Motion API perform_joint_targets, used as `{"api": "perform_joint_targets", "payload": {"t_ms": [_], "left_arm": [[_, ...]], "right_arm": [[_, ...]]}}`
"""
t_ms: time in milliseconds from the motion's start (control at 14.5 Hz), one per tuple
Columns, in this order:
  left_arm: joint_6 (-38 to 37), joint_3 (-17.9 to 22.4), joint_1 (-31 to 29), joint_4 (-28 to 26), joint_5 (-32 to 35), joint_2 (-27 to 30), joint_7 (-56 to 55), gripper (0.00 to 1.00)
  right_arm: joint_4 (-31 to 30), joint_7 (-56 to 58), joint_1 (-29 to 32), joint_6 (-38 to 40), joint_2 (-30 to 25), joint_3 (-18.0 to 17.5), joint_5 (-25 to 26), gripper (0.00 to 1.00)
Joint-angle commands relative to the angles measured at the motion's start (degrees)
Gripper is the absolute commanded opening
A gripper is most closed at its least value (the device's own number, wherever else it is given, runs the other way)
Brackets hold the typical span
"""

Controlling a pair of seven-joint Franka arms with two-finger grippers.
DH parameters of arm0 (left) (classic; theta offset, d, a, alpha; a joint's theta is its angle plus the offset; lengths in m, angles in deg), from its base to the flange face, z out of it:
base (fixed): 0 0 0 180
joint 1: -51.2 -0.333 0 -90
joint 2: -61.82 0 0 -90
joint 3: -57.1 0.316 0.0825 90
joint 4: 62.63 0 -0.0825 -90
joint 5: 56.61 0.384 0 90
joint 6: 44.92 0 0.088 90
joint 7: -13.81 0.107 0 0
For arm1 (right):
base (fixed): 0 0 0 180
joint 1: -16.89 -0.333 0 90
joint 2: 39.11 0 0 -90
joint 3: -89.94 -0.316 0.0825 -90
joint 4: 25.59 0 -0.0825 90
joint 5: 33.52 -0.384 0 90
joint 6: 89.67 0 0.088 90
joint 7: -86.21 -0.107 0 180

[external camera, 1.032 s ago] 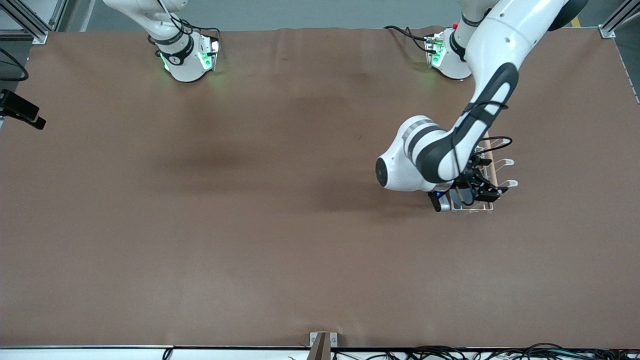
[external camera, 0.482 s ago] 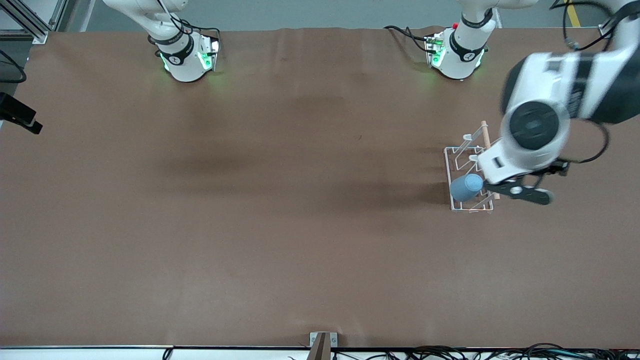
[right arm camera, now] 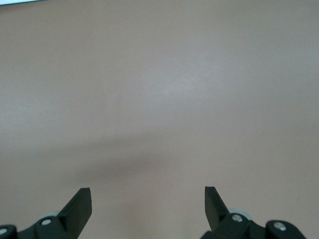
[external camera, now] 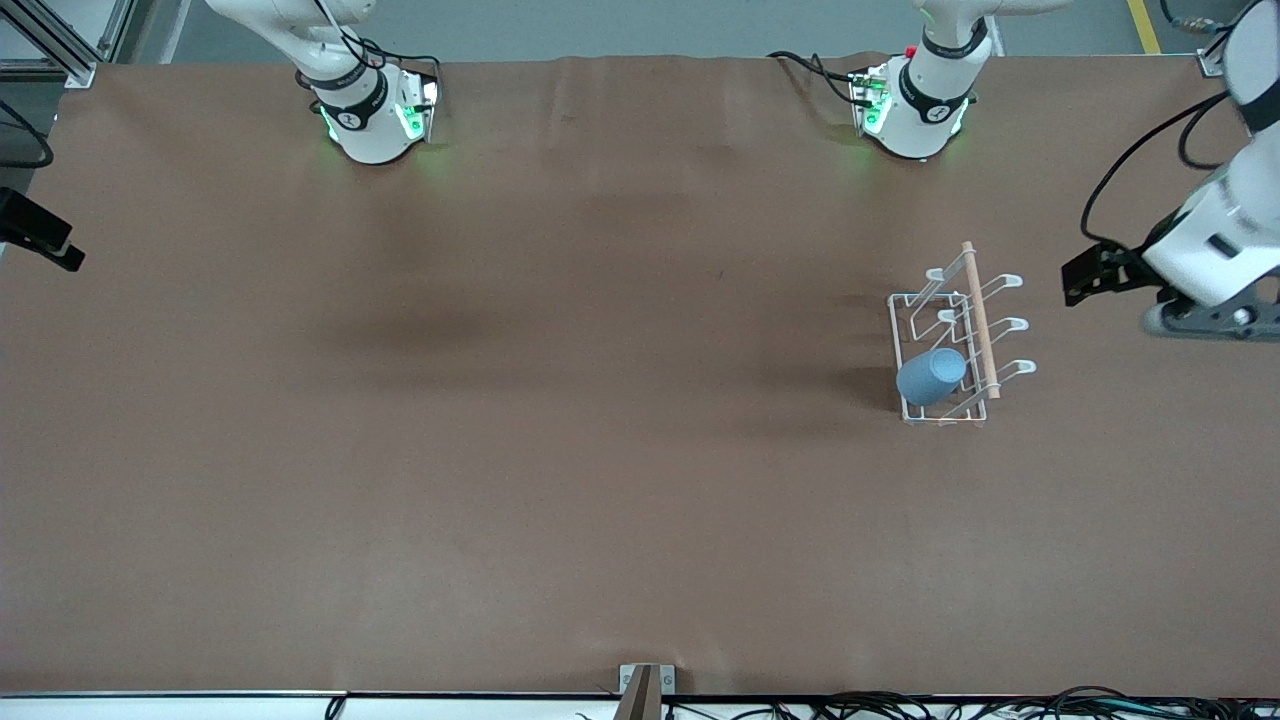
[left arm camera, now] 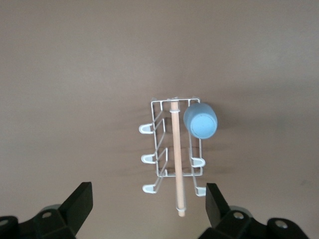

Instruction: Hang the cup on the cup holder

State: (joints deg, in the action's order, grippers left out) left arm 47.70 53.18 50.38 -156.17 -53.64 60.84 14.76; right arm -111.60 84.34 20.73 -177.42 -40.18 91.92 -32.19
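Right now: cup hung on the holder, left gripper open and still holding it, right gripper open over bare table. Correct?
Not quite. The left gripper is open but empty, up over the table; the cup hangs alone on the cup holder, as the front view shows. The right gripper is open over bare table.

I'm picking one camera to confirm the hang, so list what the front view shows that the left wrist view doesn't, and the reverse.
Only the front view shows both arm bases along the table edge and the left arm's wrist raised over the left arm's end of the table.

Only the left wrist view shows the left gripper up close, fingers spread wide with nothing between them.

Both show the light blue cup hung on a prong of the white wire cup holder, touched by no gripper.
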Motion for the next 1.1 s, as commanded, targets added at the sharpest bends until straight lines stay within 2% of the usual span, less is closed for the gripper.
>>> {"api": "perform_joint_targets", "payload": {"t_ms": [0,482,619,757,1032], "left_arm": [[1.7,0.1,-0.1,-3.5,-1.8,4.8,-1.4,1.00],[-2.3,0.6,1.6,6.1,-4.1,3.1,-5.6,1.00],[-2.9,2.2,2.1,6.7,-5.1,3.1,-5.5,1.00],[-4.9,5.2,4.1,6.0,-5.7,3.6,-5.3,1.00],[-5.1,5.4,3.6,5.3,-5.6,3.4,-5.0,1.00]], "right_arm": [[-0.5,-0.7,-0.2,0.1,-0.4,0.0,-0.2,1.00],[-0.4,-0.7,-0.1,0.3,-0.4,0.0,-0.2,1.00],[-0.4,-0.7,-0.1,-0.3,-0.4,-0.1,-0.3,1.00],[-0.4,-0.6,0.3,-0.5,-0.4,0.1,-3.5,1.00],[-0.4,0.0,0.1,0.4,-0.4,0.1,-3.4,1.00]]}}
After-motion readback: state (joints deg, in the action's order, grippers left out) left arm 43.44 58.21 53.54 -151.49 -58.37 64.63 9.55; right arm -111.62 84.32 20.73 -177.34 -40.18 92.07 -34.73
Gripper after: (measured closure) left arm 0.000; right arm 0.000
